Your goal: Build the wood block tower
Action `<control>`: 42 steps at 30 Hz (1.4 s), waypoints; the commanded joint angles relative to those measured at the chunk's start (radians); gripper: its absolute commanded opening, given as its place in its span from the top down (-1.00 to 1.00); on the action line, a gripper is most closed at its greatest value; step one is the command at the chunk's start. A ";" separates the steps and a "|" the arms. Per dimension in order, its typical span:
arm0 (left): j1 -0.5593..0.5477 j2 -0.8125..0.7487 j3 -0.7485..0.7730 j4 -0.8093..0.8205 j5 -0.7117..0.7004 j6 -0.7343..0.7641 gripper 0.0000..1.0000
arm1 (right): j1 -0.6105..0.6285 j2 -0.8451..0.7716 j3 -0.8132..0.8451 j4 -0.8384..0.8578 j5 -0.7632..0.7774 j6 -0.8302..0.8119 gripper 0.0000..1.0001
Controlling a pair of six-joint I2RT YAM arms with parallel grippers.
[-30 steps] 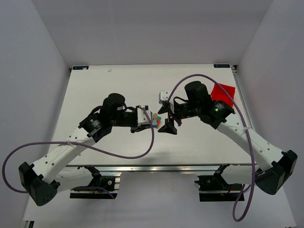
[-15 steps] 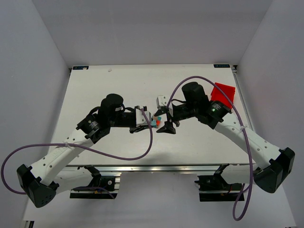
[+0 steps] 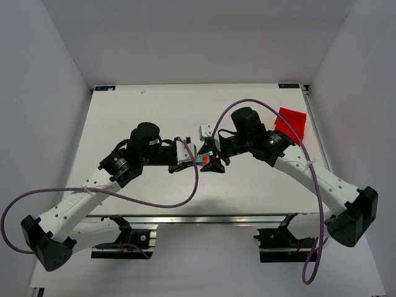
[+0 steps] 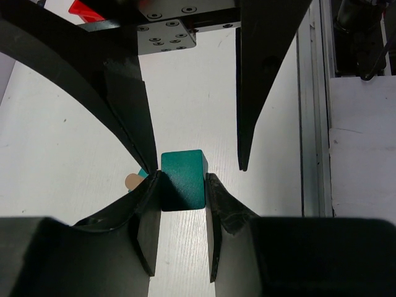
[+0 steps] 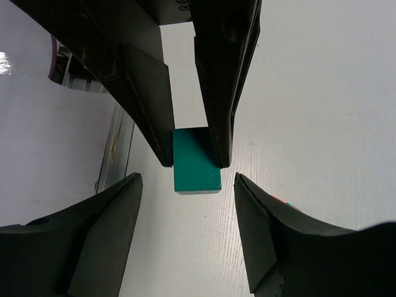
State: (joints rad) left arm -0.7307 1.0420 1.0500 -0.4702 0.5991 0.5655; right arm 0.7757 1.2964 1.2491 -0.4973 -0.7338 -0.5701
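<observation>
The left gripper is clenched on a teal block, one finger flat against each of two opposite sides. The block is held up in the air, well clear of the table. The right gripper is closing. Its fingers are still apart and reach in from the opposite side, passing outside the left gripper's fingertips so that the block sits in the gap between them. Neither right finger touches the block.

Just beside one left finger, half hidden behind it, a tan rounded piece and a sliver of teal show on the table. The right wrist view catches a small red and teal scrap at the edge of one of its own fingers. From above, the wood block tower shows only as a red and teal speck between the two grippers, near the middle of the table. How its pieces are stacked is too small and too covered to make out.

Both arms bend inward from the near edge, and their wrists meet at that spot. A red bin lies by the right edge of the table, well apart from the blocks.
</observation>
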 commanded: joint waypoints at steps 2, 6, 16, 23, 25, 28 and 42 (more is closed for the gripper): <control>-0.006 -0.016 0.022 0.004 -0.012 -0.013 1.00 | 0.007 -0.029 0.036 0.045 0.001 0.035 -0.29; -0.006 -0.020 0.021 0.004 -0.021 -0.010 1.00 | 0.007 -0.017 0.044 0.036 0.001 0.038 0.01; -0.006 -0.020 0.010 0.018 -0.035 -0.027 0.90 | 0.005 -0.003 0.058 0.071 -0.015 0.055 0.91; -0.006 -0.098 -0.010 0.114 -0.204 -0.297 -0.96 | -0.004 0.023 0.069 0.056 0.215 0.121 1.00; -0.007 -0.146 0.010 0.134 -0.326 -0.530 -0.96 | -0.012 0.035 0.072 0.042 0.310 0.140 1.00; 0.014 -0.204 0.039 0.078 -0.491 -0.837 -0.96 | -0.029 0.053 0.062 0.035 0.428 0.144 1.00; 0.025 0.025 0.160 -0.417 -1.004 -1.337 -0.96 | -0.044 0.312 0.317 -0.224 0.542 0.101 1.00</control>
State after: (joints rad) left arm -0.7143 1.0348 1.2171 -0.8314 -0.2855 -0.6636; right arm 0.7288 1.5688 1.4731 -0.6502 -0.2268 -0.5041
